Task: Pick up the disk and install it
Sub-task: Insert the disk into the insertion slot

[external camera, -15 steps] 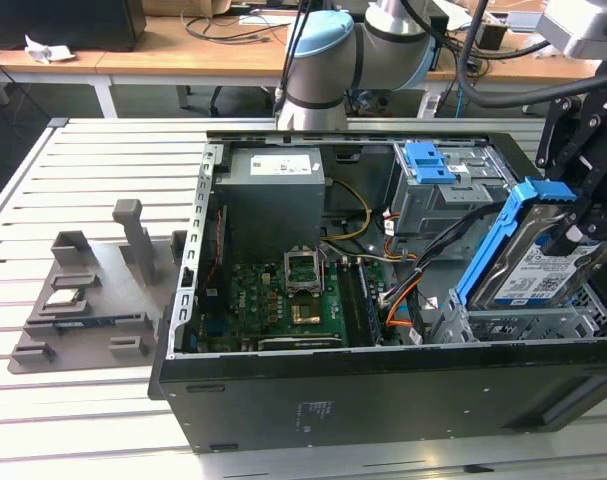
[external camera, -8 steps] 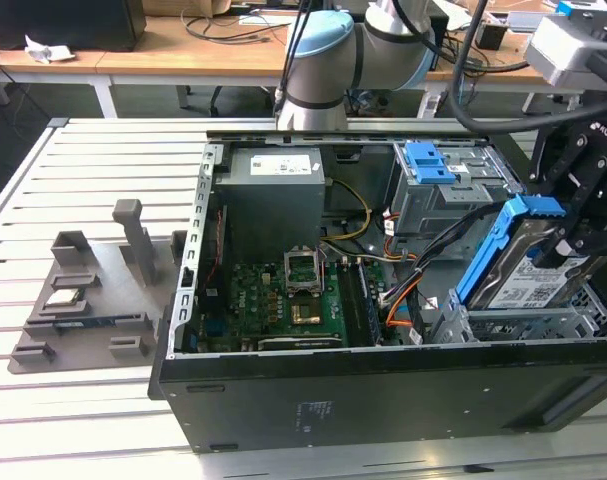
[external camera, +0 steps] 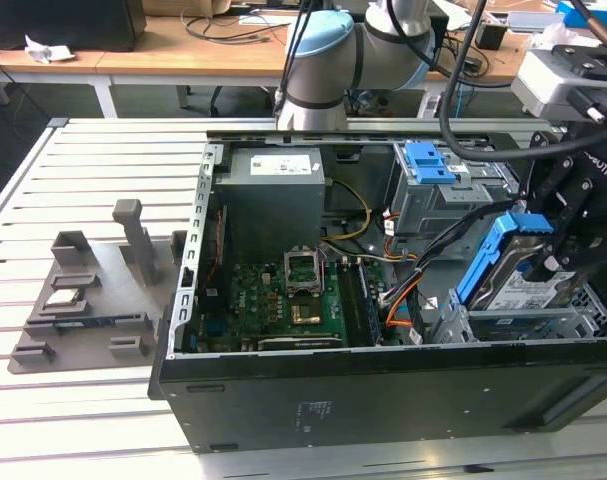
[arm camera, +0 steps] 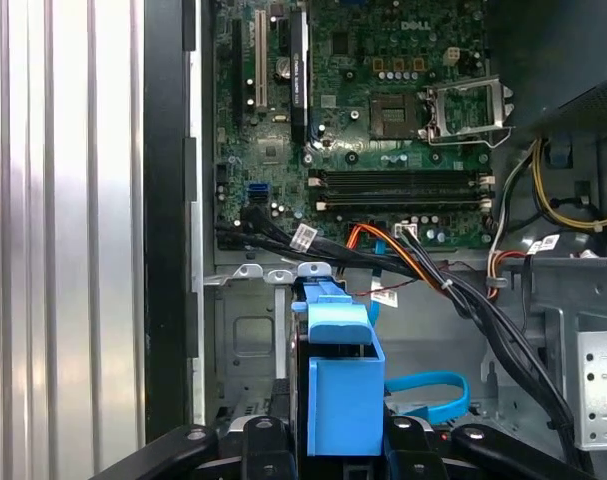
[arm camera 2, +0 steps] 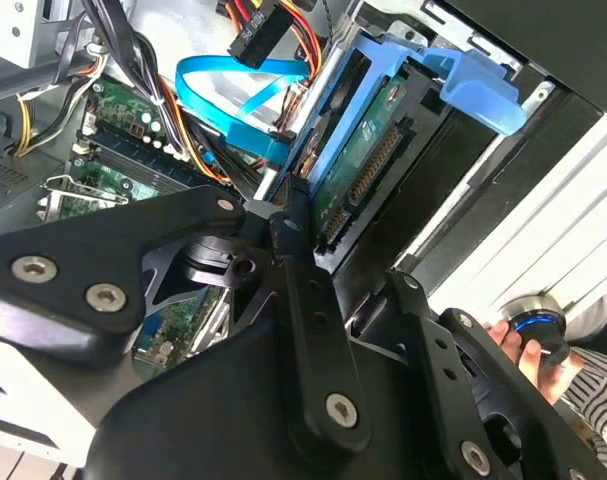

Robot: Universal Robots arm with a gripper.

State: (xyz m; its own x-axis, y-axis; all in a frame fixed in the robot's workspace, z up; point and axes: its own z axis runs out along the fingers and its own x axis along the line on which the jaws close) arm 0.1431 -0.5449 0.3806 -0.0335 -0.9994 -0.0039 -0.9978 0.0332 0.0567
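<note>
Your pincer (external camera: 548,262) is clamped on the disk (external camera: 523,285), a flat silver metal box in a smooth blue plastic frame. It hangs tilted over the metal cage (external camera: 513,322) at the open computer case's (external camera: 383,395) corner, on the exterior view's right. The case sits on a ribbed pale tabletop (external camera: 83,410).

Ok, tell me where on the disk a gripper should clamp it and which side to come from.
Clamp the disk across the two long blue carrier rails, near the end that sticks up out of the drive bay, coming from above. It stands tilted, lower end down in the bay, so the upper end is the free part. The gripper appears to hold it that way now, fingers alongside the carrier's edges.
</note>
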